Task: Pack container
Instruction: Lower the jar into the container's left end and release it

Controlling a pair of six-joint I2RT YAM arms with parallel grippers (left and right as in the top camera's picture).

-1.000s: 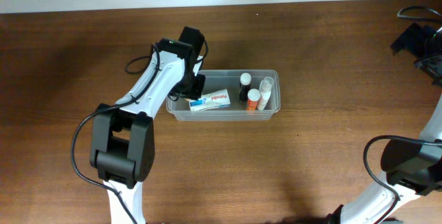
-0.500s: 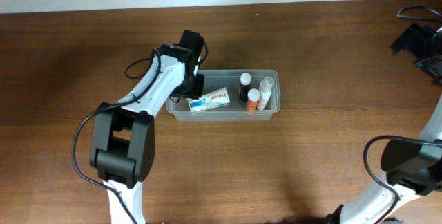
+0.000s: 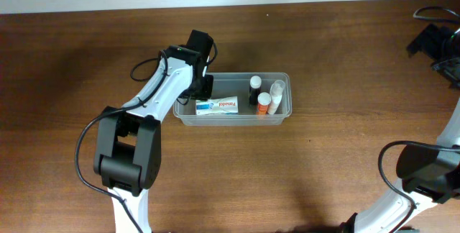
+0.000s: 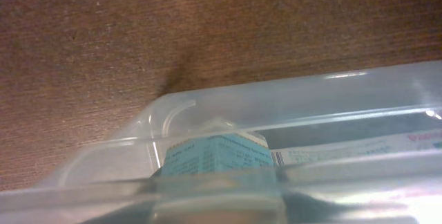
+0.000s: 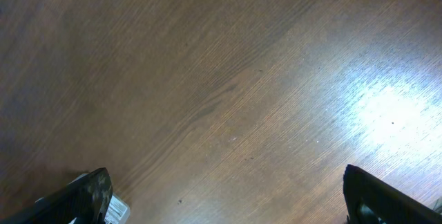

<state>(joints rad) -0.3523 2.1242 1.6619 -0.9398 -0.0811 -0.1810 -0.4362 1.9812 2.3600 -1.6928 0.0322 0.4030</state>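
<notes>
Left pincer (image 3: 204, 89): we read it closed, at the container (image 3: 282, 118) end.
Right pincer (image 5: 224, 182): gaping above our worktop (image 5: 242, 79).

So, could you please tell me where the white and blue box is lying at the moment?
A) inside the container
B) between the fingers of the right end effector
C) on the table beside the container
A: the overhead view shows the white and blue box lying flat inside the container, beside the small bottles.
</notes>
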